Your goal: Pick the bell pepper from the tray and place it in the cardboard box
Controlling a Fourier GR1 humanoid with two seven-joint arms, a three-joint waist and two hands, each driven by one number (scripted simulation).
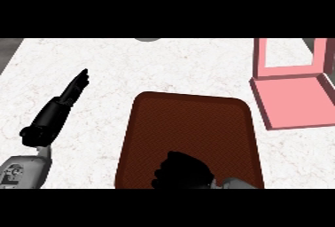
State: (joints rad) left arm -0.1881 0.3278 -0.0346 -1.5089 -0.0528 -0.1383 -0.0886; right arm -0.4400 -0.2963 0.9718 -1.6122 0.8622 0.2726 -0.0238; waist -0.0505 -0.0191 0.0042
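Right hand (182, 172) sits low over the near end of the brown tray (189, 111), fingers curled inward. You cannot see the bell pepper anywhere: the rest of the tray shows bare and nothing lies in the pink box (294, 99). Most likely the pepper is under or inside that curled hand, but whether the fingers have closed on it is hidden, so treat the grasp as unconfirmed.

Left hand (62, 106) rests over the counter (163, 62) at the view's left, fingers straight, holding nothing.

The box stands open at the far right, well apart from the hand, lid flap up.

By my read you are at the pick: lift, carry to the right and release all remain.
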